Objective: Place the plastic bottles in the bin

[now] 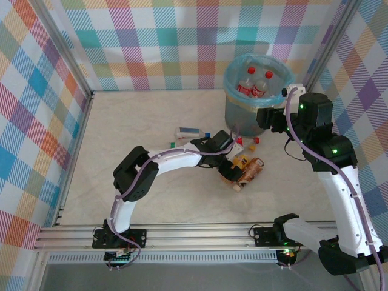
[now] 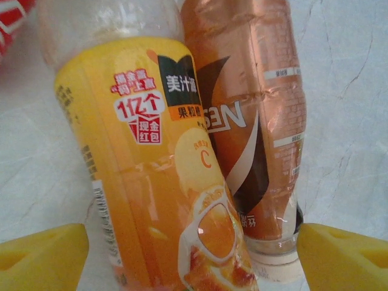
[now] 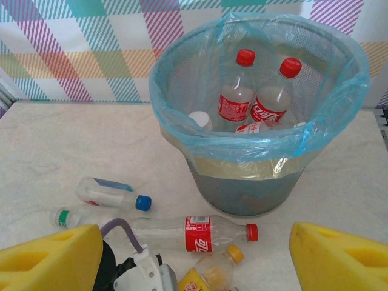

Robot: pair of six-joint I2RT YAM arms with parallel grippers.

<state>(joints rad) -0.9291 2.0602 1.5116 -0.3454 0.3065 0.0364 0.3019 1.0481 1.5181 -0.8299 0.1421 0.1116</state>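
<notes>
The bin (image 3: 254,182), grey-blue with a light-blue bag over its rim (image 1: 257,91), holds red-capped plastic bottles (image 3: 235,100). On the table lie a red-labelled cola bottle (image 3: 200,233), a blue-capped bottle (image 3: 109,194) and a green-capped one (image 3: 66,217). My left gripper (image 2: 194,260) is open low over a yellow-labelled orange bottle (image 2: 151,163) and a brown-labelled bottle (image 2: 254,115), both lying between its yellow fingertips (image 2: 42,257). In the top view that left gripper (image 1: 227,153) sits by this pair (image 1: 244,171). My right gripper (image 3: 194,260) is open and empty, hovering beside the bin (image 1: 270,118).
Checked walls close the table at the back and on both sides. The left arm's wrist and cable (image 3: 142,273) lie low between my right fingers' view and the loose bottles. Bare marbled tabletop (image 1: 139,121) spreads to the left of the bottles.
</notes>
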